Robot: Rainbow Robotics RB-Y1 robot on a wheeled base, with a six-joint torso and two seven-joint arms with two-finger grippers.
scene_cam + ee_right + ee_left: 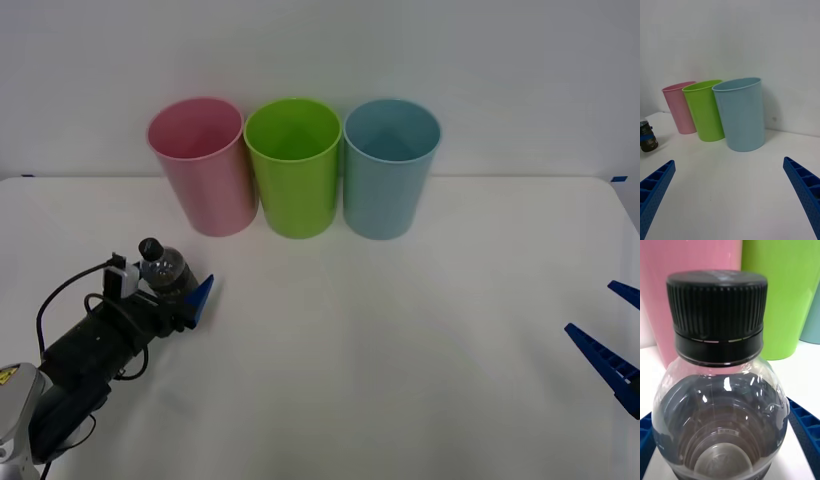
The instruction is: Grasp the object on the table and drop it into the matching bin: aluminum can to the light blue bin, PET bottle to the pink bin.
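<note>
Grasp step: left gripper (172,290) open around PET bottle (165,270), low over the table (400,350).
Next: close, lift, carry to pink bin (203,165); right gripper (612,335) spread, idle.

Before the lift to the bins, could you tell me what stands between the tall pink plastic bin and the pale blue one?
The lime green plastic bin stands between the pink bin and the pale blue bin, seen in the front view.

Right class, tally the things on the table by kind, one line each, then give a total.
Bins: 3, the pink bin, the green bin, the light blue bin
Bottles: 1, the bottle between the left tool's fingers
Total: 4
</note>
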